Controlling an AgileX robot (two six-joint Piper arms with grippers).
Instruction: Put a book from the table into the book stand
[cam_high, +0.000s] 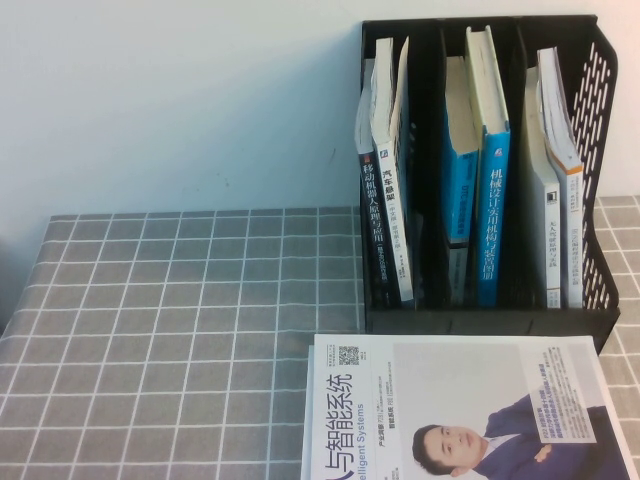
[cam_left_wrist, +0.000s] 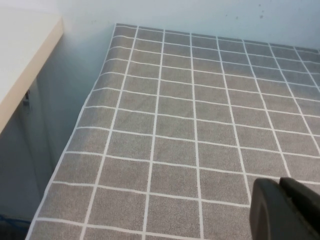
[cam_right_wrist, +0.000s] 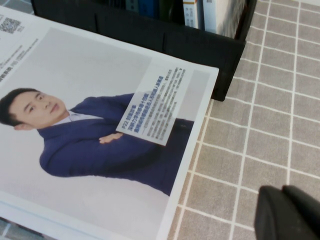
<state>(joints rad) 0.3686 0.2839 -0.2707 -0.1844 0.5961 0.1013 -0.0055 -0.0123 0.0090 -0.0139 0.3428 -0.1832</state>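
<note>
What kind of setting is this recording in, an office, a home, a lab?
Probably an office or lab desk set against a plain wall: a black book stand holding technical books, a portrait-cover book lying on the grid-cloth table. Left gripper and right gripper hover over the cloth.

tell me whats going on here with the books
Neither arm touches a book. The left claw hangs over bare table. The right claw hangs beside the portrait book, which lies flat in front of the book stand. A white-spined book stands in its left compartment.
</note>
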